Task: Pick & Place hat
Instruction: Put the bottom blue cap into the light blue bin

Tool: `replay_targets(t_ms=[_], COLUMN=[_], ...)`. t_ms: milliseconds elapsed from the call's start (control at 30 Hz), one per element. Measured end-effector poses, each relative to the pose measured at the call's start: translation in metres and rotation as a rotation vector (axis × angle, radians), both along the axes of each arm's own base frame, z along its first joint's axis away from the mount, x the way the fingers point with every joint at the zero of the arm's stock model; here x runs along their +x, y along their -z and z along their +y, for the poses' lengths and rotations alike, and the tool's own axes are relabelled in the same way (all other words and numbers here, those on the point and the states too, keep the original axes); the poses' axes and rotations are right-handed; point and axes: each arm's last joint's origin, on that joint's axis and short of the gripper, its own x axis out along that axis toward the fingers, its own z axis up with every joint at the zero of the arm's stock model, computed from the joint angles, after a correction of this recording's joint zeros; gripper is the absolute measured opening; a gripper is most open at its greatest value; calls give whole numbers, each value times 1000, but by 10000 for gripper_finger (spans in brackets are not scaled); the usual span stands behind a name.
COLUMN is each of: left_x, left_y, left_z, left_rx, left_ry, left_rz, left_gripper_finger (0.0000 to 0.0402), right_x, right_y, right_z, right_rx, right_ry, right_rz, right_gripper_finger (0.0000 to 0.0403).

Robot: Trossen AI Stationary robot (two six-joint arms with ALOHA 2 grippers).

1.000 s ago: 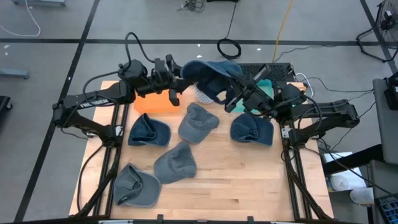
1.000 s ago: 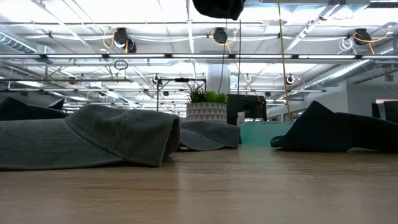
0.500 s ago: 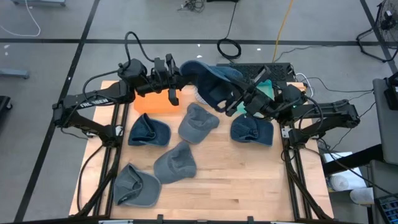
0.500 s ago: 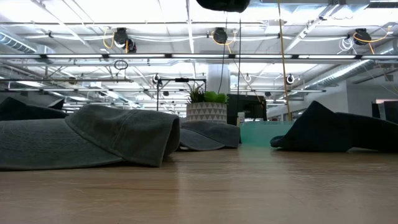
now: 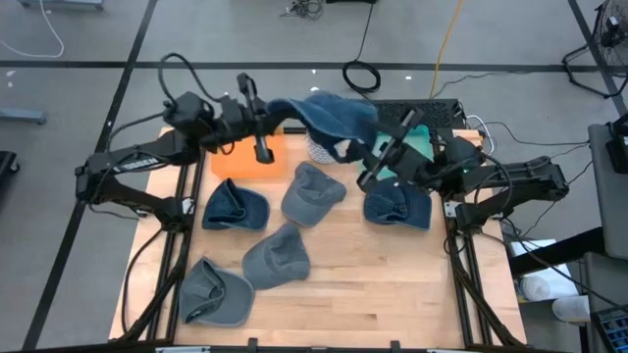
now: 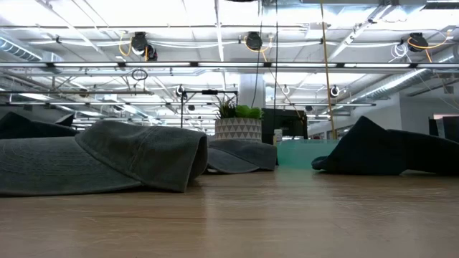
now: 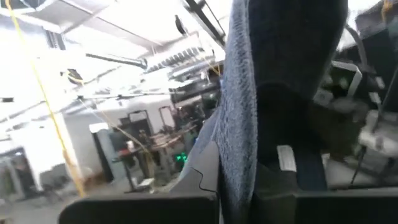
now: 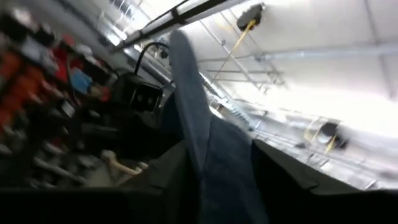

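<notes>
Hat (image 5: 329,115), dark blue, is up off the table (image 5: 373,284) at roughly 12 o'clock of the board, clamped at its edge in the left gripper (image 5: 278,110), jaws tight on the fabric. Left wrist view confirms this: blue denim (image 7: 249,93) hangs straight down between that arm's fingers. Right gripper (image 5: 378,157) sits at the hat's 4 o'clock side; right wrist view shows cloth (image 8: 205,143) between its fingers, grip uncertain. High view alone shows five more hats lying flat, orange block (image 5: 245,162) at 11 o'clock. Low view shows grey and dark hats, planter (image 6: 239,127), no raised hat.
</notes>
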Motion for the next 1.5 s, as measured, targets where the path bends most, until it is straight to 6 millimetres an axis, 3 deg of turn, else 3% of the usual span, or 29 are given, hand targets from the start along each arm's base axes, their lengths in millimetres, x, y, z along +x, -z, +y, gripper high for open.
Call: replay_targets(t_ms=[300, 1100, 1500], left_x=[-32, -117, -147], left_y=[-13, -13, 4], left_z=[-7, -39, -49], left_rx=[219, 503, 631], left_ry=[-8, 6, 103], left_rz=[32, 250, 408], left_gripper_finger=[8, 7, 7], right_x=[-1, 7, 10], right_y=[6, 28, 41], right_z=[-1, -10, -23], right_rx=[459, 1167, 1562], right_ry=[-191, -407, -463], right_rz=[-86, -156, -214], right_gripper_finger=[223, 233, 344])
